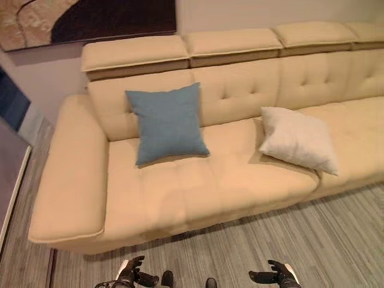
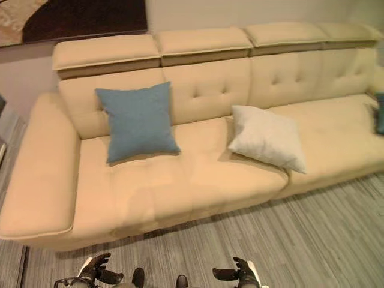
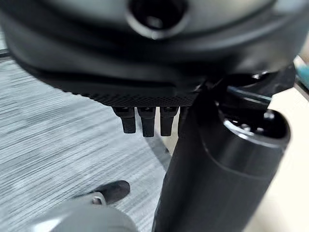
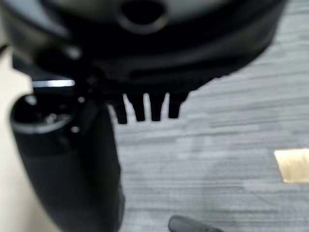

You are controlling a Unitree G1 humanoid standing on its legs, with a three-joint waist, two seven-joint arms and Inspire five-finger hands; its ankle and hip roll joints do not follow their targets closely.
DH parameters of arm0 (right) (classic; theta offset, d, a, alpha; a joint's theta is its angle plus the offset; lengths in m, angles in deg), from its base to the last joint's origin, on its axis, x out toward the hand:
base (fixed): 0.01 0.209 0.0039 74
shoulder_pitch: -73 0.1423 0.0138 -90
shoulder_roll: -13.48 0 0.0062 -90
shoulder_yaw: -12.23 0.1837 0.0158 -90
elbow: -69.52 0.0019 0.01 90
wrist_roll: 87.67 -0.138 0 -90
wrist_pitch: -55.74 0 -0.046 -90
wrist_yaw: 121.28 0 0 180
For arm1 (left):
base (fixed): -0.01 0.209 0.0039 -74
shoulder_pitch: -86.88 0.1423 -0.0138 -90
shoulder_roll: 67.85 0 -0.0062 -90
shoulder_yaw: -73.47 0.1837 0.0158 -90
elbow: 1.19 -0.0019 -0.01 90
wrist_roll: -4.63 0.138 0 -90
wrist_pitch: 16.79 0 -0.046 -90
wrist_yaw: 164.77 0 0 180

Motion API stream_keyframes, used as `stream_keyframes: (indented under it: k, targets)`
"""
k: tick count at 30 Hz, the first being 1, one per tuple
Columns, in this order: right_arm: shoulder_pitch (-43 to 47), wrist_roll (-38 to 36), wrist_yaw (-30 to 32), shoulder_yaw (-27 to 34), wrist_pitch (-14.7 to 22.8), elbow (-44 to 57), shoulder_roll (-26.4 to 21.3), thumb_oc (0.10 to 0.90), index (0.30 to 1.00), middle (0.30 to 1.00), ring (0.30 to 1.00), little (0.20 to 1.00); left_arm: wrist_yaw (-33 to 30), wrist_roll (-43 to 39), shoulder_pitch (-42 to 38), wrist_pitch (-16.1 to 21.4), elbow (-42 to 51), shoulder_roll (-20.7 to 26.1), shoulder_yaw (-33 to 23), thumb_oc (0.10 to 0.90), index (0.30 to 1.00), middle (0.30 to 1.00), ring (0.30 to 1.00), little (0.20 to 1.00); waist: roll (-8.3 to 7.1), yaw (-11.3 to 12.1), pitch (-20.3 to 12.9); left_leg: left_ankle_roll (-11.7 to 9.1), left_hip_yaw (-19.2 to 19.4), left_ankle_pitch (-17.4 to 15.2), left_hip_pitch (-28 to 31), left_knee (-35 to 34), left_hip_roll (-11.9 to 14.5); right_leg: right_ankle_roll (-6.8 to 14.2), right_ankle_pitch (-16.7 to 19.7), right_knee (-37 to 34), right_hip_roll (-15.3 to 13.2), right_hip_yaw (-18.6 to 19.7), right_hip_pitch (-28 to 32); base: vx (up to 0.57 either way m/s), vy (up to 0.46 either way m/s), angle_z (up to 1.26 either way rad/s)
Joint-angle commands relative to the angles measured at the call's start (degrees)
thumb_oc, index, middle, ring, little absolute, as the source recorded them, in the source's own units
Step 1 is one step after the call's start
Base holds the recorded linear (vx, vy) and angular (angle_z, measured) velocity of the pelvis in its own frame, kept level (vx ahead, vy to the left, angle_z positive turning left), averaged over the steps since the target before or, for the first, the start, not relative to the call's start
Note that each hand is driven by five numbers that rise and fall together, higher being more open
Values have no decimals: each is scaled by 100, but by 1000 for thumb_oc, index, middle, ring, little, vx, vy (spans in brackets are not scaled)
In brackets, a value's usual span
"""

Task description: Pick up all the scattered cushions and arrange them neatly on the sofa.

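Currently, hands: left hand (image 1: 132, 271) and right hand (image 1: 277, 273) hang low at the near edge, over the grey floor (image 1: 312, 240), fingers loosely spread, holding nothing.
Sofa: beige sofa (image 1: 180, 198) spans the far side, well apart from both hands.
Blue cushion: blue cushion (image 1: 167, 123) stands upright against the backrest, left of centre, far beyond the left hand.
White cushion: white cushion (image 1: 297, 139) lies tilted on the seat, right of centre, its long side running left to right, a corner reaching the front edge.
Third cushion: dark teal cushion (image 2: 380, 113) peeks in at the far right edge.
Key relation: white cushion lies straight ahead of the right hand, so that arm looks nearer for straightening it.
Wall: a picture (image 1: 84, 18) hangs above.
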Motion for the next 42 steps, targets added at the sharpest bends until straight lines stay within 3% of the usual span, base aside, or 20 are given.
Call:
stream_keyframes:
  k: [1, 5, 7, 8, 11, 14, 16, 17, 20, 23, 24, 28, 33, 35, 37, 39, 40, 42]
  targets:
    - [46, -144, 182, -52, 99, 49, -208, 800, 900, 900, 900, 900, -87, -49, -383, 173, 45, 56, -85, 800, 900, 900, 900, 900, -183, 75, 105, 227, -226, -968, -50, 207, -573, 617, 300, -329, -55, 19, -253, -50, 98, -99]
    - [95, -137, 195, -112, 35, 67, -133, 800, 900, 900, 900, 900, -83, -49, -499, 189, 128, 112, -20, 800, 900, 900, 900, 900, -179, 30, 233, 324, -85, -809, -100, -5, -616, 815, 528, -135, -46, 214, -855, -142, 155, -93]
    - [175, -121, 211, -170, 23, 121, -84, 800, 900, 900, 900, 900, -101, -88, -546, 196, 202, 171, -35, 800, 900, 900, 900, 900, -176, 100, 335, 334, 107, -747, -122, -43, -544, 889, 560, 28, -83, -69, -1062, -180, 78, -139]
    - [209, -96, 198, -186, 19, 123, -68, 800, 900, 900, 900, 900, -108, -79, -558, 201, 207, 205, -41, 800, 900, 900, 900, 900, -163, 139, 360, 338, 252, -711, -136, -85, -472, 890, 534, 96, -165, -399, -1121, -133, 15, -156]
    - [211, -64, 190, -192, 53, 118, -57, 800, 900, 900, 900, 900, -72, -38, -574, 184, 177, 258, -53, 800, 900, 900, 900, 900, -71, 229, 365, 343, 592, -640, -45, -192, -226, 727, 173, 425, -393, -1246, -932, -100, -33, -131]
    - [193, -70, 183, -176, 58, 111, -68, 800, 900, 900, 900, 900, -67, -37, -564, 176, 170, 259, -68, 800, 900, 900, 900, 900, -51, 245, 365, 345, 665, -636, -9, -217, -185, 701, 116, 482, -422, -1263, -841, -51, -50, -51]
    - [140, -86, 197, -116, 66, 112, -109, 800, 900, 900, 900, 900, -38, -43, -518, 164, 122, 237, -65, 800, 900, 900, 900, 900, -49, 321, 295, 297, 925, -643, -36, -186, -100, 664, 58, 372, -530, -1415, -523, -29, -134, -49]
    - [143, -105, 234, -104, 80, 126, -118, 800, 900, 900, 900, 900, -46, -45, -524, 164, 103, 211, -65, 800, 900, 900, 900, 900, -63, 327, 255, 265, 930, -652, -26, -169, -86, 667, 28, 288, -492, -1362, -460, 98, -349, -82]
    - [44, -287, 276, 41, 142, 125, -180, 800, 900, 900, 900, 900, -17, -33, -545, 138, 115, 84, 54, 800, 900, 900, 900, 900, -64, 182, 326, -2, 1126, -940, -124, 775, 170, 508, -28, 26, -342, -1366, -165, 107, -354, -30]
    - [22, -326, 289, 66, 139, 65, -206, 800, 900, 900, 900, 900, -29, -83, -529, 126, 136, 29, 52, 800, 900, 900, 900, 900, -83, 177, 409, -36, 1235, -915, -299, 1406, 279, 428, -96, -36, -324, -1381, 20, 71, -127, -10]
    - [17, -321, 285, 39, 133, 62, -220, 800, 900, 900, 900, 900, -37, -119, -516, 136, 148, 6, 74, 800, 900, 900, 900, 900, -93, 220, 443, 7, 1147, -914, -405, 1523, 164, 402, -132, -49, -290, -1311, 86, 141, -122, -19]
    - [-25, -293, 306, 29, 104, 3, -262, 800, 900, 900, 900, 900, -19, -93, -504, 108, 126, -27, 130, 800, 900, 900, 900, 900, -114, 295, 408, 87, 1162, -843, -684, 1157, -131, 411, -222, -156, -185, -1208, 297, 195, -75, -28]
    - [-117, -342, 369, 47, 54, -22, -294, 800, 900, 900, 900, 900, -1, -36, -497, 116, 198, 4, 160, 800, 900, 900, 900, 900, -8, 469, 371, 70, 1552, -158, -1102, 401, -274, 384, -405, -370, 153, -997, 671, 187, -20, -9]
    - [-183, -246, 378, 38, 21, -68, -268, 800, 900, 900, 900, 900, -14, -39, -387, 85, 196, 20, 78, 800, 900, 900, 900, 900, 7, 518, 199, 218, 1457, -160, -830, 85, -314, 357, -576, -277, 207, -897, 800, 325, 53, -20]
    - [-185, -245, 378, 38, 20, -67, -267, 800, 900, 900, 900, 900, -14, -39, -384, 85, 197, 21, 78, 800, 900, 900, 900, 900, 4, 517, 201, 219, 1457, -160, -822, 79, -318, 358, -581, -275, 204, -898, 806, 186, 43, -43]
    - [-266, -203, 351, 137, -1, -103, -257, 800, 900, 900, 900, 900, -22, -44, -326, 80, 173, 54, 10, 800, 900, 900, 900, 900, -75, 545, 38, 343, 1479, -299, -575, 18, -358, 490, -756, 283, 0, -887, 774, 328, 114, -39]
    - [-268, -203, 350, 138, -2, -102, -257, 800, 900, 900, 900, 900, -22, -44, -325, 80, 173, 54, 11, 800, 900, 900, 900, 900, -77, 550, 38, 345, 1484, -300, -572, 16, -360, 492, -765, 296, -4, -883, 769, 206, 91, -28]
    - [-238, -210, 331, 217, -11, -77, -311, 800, 900, 900, 900, 900, -28, -75, -340, 78, 241, 86, -2, 800, 900, 900, 900, 900, -51, 507, 89, 427, 1463, -406, -410, 12, -363, 694, -662, 1073, -100, -916, 456, 102, 62, -13]
